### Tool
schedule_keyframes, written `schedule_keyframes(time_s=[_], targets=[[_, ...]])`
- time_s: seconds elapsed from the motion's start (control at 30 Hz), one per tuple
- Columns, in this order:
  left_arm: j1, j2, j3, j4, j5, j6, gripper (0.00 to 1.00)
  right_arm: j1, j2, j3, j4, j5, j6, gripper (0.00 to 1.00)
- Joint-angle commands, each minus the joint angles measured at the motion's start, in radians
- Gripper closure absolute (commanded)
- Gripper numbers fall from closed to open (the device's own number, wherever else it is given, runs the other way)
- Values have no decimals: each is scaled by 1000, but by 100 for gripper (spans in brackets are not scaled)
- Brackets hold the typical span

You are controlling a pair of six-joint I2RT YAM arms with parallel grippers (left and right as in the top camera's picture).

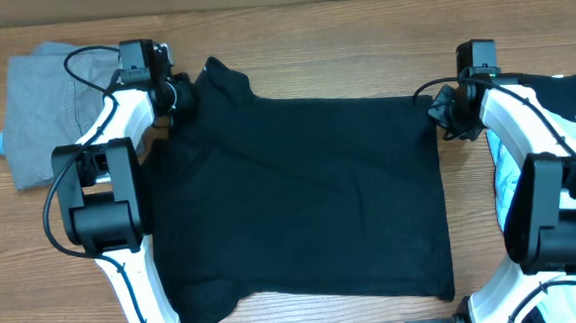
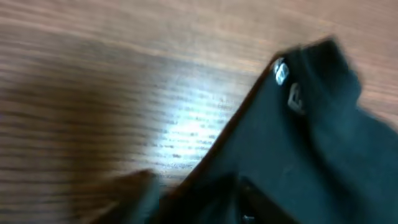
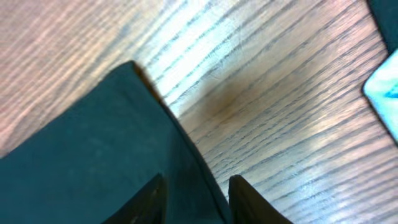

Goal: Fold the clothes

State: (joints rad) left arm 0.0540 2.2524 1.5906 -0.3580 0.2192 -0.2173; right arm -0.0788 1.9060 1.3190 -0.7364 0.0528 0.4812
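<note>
A plain black T-shirt (image 1: 300, 191) lies spread flat on the wooden table. My left gripper (image 1: 179, 98) is at its far left corner by the collar. In the blurred left wrist view the fingers (image 2: 193, 199) look apart, with the black fabric (image 2: 311, 137) and its small neck label between and beyond them. My right gripper (image 1: 445, 112) is at the far right corner. Its fingers (image 3: 199, 199) are open and straddle the shirt's edge (image 3: 81, 155).
A grey shirt (image 1: 44, 106) lies folded at the far left. At the right edge are a light blue garment (image 1: 515, 183), also in the right wrist view (image 3: 382, 87), and another black one (image 1: 564, 89). Bare wood (image 3: 280, 112) lies beyond the shirt's corners.
</note>
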Motion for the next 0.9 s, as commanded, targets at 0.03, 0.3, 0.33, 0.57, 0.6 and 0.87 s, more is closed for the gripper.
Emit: schedule_keyframes(time_s=[0.03,0.3,0.33,0.57,0.6,0.87], targets=[[0,39,2,-34,-5,16,91,-6,-25,-2,5,13,-17,63],[19,-47,98,-218,-159,-63,96,-6,-25,-4,52,7,-21,56],[19,-55,109,-225,-159,-43,96,-6,-24,-4,72,-12,-45,55],[14,-65,142,-288,-174,-29,90,-6,-23,-4,183,-107,-120,47],[14,-65,142,-288,-174,-29,82,-6,-21,-4,190,-106,-121,45],[13,-65,163,-269,-37,37,40,-7,46,-4,238,-108,-180,36]])
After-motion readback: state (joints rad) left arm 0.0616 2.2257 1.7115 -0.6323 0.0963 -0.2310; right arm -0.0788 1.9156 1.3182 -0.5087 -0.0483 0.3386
